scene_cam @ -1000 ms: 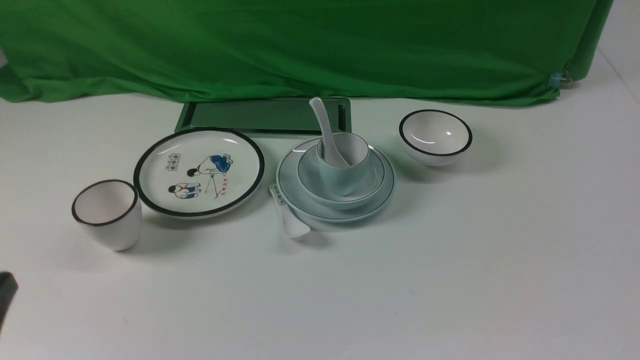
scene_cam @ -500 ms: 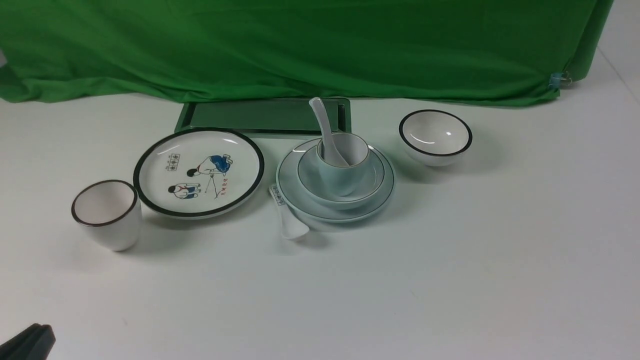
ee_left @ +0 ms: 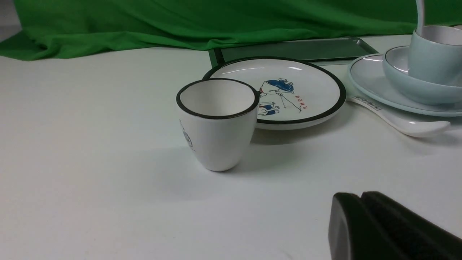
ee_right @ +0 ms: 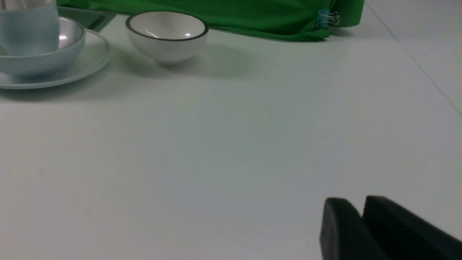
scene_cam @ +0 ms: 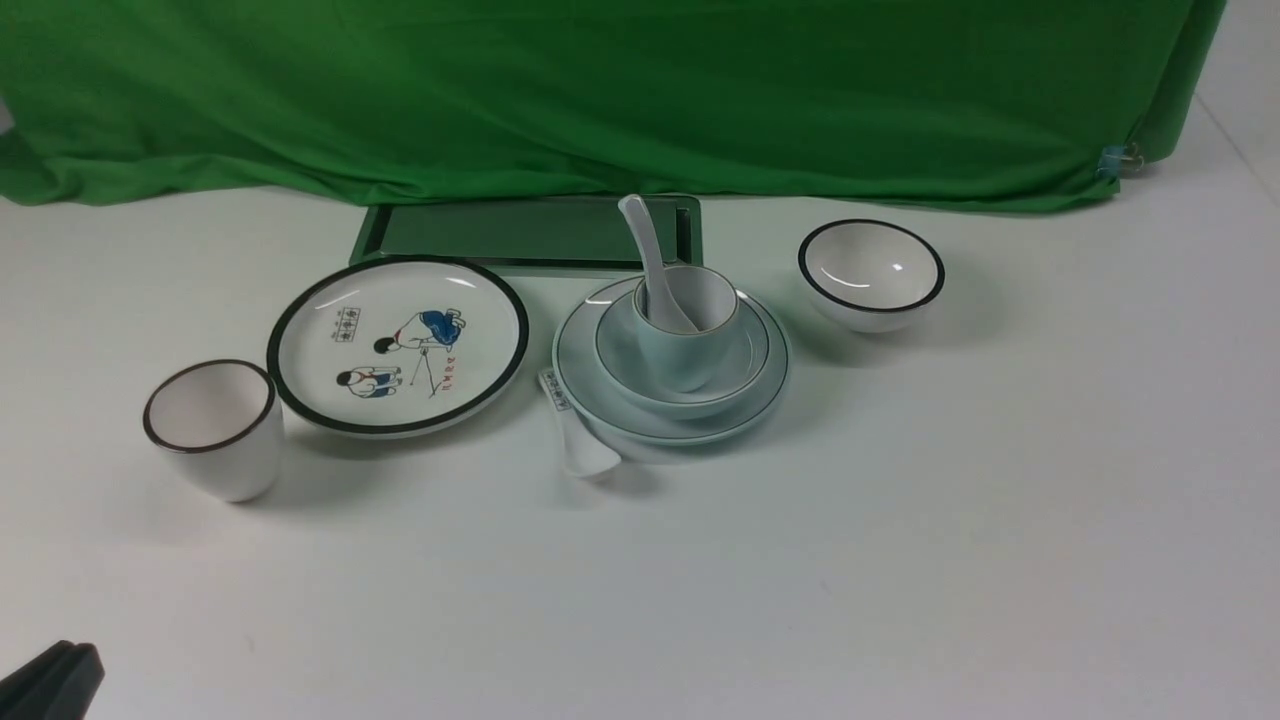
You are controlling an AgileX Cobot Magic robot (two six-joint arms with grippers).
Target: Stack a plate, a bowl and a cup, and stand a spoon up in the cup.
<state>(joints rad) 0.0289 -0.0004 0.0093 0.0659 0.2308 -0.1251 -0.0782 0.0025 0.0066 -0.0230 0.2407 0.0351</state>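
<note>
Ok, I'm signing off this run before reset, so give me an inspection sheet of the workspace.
Surface: white table, no spills seen.
Job's things: plate carries bowl; cup in bowl; spoon stands in cup.
Clutter: cartoon plate, dark-rimmed cup, black-rimmed bowl, printed spoon, dark tray.
Grippers: left gripper shut, empty; right gripper slightly parted, empty.
Cables: nothing seen.
Surroundings: green cloth.
</note>
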